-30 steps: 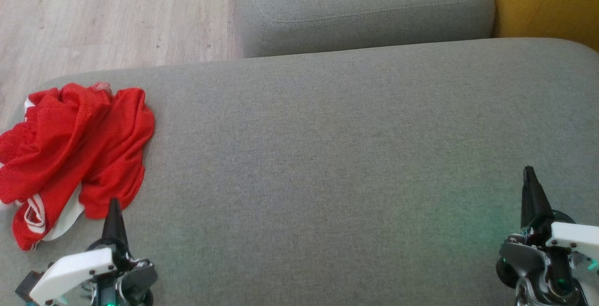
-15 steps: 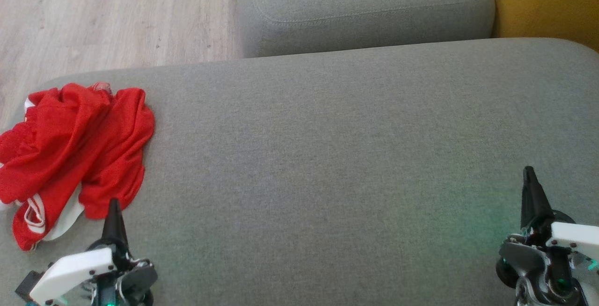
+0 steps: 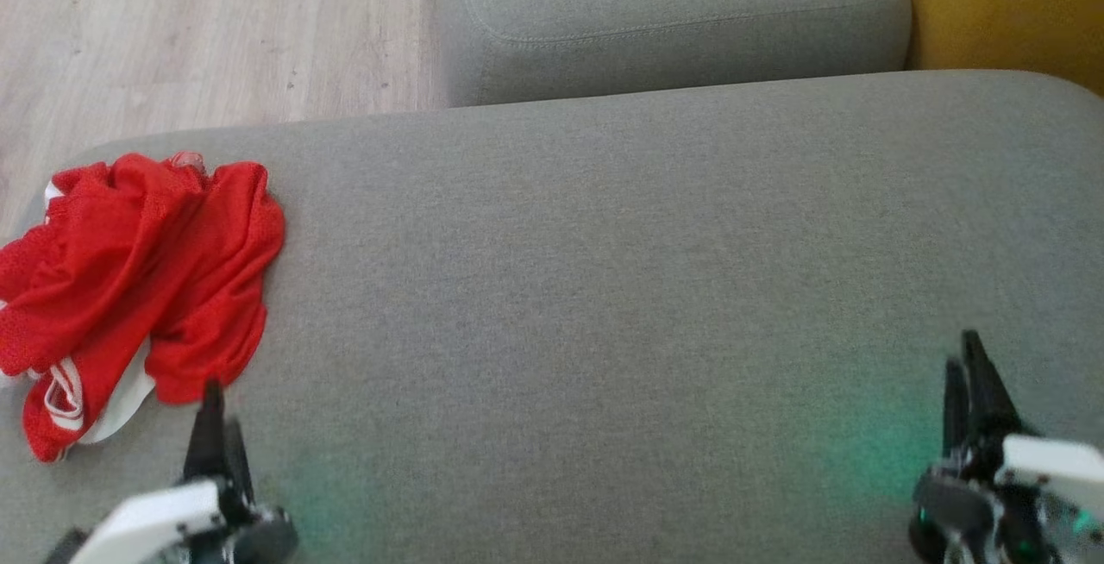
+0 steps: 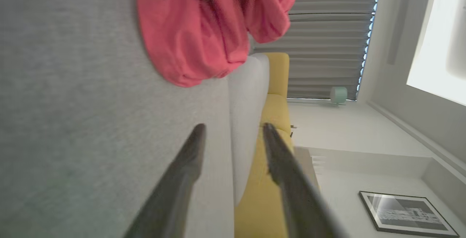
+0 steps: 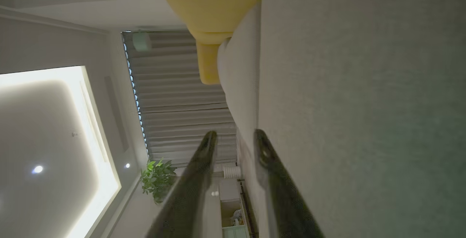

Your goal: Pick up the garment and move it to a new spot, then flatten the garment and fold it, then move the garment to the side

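Far left, the garment lies crumpled at the left end of the grey sofa seat, close to the edge above the wooden floor; it's red mesh with white trim showing at the near corner. It looks light, limp and airy; I'd expect it to sag and slide rather than hold any shape, so a pinch on a single thin layer may slip. The thick bunched fold on top or the trimmed hem seems the safer hold. Just beside its near hem sits the left gripper; in the left wrist view its fingers stand clearly apart, empty, aimed towards the red cloth ahead with bare seat between. Across the middle there's only open grey upholstery, plenty of room for spreading and folding. Far right, the right gripper hovers low over the seat, well apart from the cloth; its fingers are parted too, more widely, holding nothing.
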Tool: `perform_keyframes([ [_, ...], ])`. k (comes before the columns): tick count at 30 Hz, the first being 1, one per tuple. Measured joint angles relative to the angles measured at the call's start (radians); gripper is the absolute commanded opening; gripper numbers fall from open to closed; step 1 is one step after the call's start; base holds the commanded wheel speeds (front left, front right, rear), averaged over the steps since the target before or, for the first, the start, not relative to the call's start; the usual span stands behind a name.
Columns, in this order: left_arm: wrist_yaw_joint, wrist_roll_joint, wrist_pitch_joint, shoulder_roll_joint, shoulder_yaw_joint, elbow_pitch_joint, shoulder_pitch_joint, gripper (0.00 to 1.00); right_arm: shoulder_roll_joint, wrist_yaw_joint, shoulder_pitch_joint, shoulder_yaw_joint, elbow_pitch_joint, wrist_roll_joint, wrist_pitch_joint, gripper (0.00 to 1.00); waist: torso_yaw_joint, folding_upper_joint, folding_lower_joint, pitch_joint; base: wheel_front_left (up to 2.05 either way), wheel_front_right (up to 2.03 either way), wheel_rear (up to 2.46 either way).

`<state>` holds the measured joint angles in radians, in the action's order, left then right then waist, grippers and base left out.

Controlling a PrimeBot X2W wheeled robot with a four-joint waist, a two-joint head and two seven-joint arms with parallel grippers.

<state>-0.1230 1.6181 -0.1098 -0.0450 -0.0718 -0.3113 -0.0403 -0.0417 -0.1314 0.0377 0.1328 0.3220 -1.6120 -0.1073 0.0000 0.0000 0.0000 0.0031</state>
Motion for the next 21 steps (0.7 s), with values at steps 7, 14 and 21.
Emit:
perform_keyframes([
  [7,0.000,-0.006,0.012,0.004,0.009,-0.046,0.049,1.00,0.004,0.000,-0.052,-0.015,0.047,0.002,0.010,1.00,0.000,0.0000,0.0000,0.000,0.00,0.00,0.00],
  [14,0.000,-0.067,0.028,0.004,0.016,-0.039,0.045,1.00,0.004,0.000,-0.047,-0.030,0.041,0.059,0.029,1.00,-0.001,0.0000,0.0000,-0.002,0.00,0.00,0.00],
  [21,0.001,-0.151,0.052,0.004,0.025,-0.013,0.045,1.00,0.004,0.000,-0.047,-0.033,0.031,0.173,0.050,1.00,-0.002,0.0000,0.0000,-0.005,0.00,0.00,0.00],
])
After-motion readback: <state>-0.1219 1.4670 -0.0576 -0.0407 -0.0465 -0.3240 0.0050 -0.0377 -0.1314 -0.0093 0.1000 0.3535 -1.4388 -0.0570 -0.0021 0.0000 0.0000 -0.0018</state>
